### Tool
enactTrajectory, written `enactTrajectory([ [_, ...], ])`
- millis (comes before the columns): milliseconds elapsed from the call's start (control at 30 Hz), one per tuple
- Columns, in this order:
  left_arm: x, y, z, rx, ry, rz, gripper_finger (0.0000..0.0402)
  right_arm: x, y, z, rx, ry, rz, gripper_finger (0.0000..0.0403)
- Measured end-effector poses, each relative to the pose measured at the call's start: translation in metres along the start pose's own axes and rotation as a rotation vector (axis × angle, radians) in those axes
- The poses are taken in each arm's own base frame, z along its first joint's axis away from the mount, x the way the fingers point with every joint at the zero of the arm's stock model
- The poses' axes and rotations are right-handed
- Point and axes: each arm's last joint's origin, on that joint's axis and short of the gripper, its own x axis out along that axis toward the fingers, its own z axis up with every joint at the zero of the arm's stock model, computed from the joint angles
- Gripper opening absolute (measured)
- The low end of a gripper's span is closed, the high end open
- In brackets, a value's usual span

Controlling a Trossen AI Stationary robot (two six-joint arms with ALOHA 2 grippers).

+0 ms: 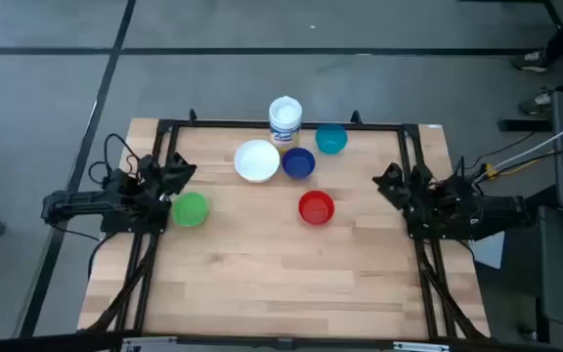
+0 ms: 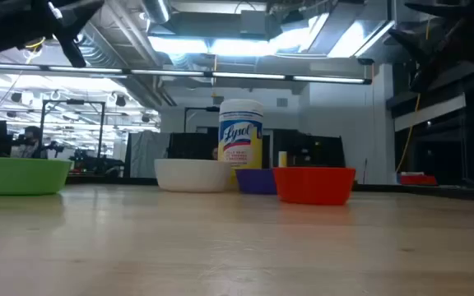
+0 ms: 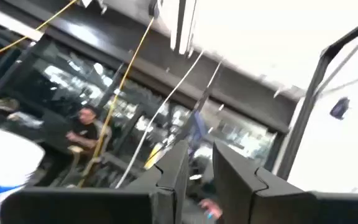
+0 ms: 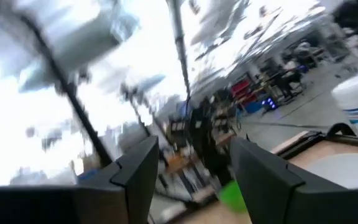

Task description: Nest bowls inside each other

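Five bowls stand apart on the wooden table, each on its base: white (image 1: 257, 161), dark blue (image 1: 298, 163), teal (image 1: 331, 139), red (image 1: 316, 207) and green (image 1: 190, 208). My left gripper (image 1: 184, 172) hovers at the table's left edge, just beyond the green bowl, raised and pointing out into the room; its fingers stand a little apart (image 3: 201, 180) with nothing between them. My right gripper (image 1: 383, 182) waits at the right edge, fingers half open (image 4: 194, 168) and empty, facing across the table toward the green bowl (image 4: 234, 194).
A white-lidded tub with a yellow label (image 1: 285, 119) stands behind the white and blue bowls at the far edge. A black frame (image 1: 281, 125) runs around the table top. The near half of the wooden top (image 1: 281, 284) is bare. A person (image 3: 82, 127) sits in the room beyond.
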Motion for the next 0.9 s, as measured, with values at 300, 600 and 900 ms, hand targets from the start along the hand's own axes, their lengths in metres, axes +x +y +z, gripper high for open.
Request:
enactTrajectory([
  [300,0.0,0.002,0.002,-0.189,-0.062,0.08,0.0071,-0.001,-0.002,0.007,0.238,-0.163,-0.12,0.0203],
  [600,0.012,-0.014,0.012,-0.207,-0.004,-0.163,0.0071,-0.004,0.028,0.04,0.317,-0.276,0.3,0.0203],
  [900,0.084,-0.052,0.055,0.179,0.004,-0.145,0.007,0.068,0.086,0.096,0.097,0.115,0.335,0.0203],
])
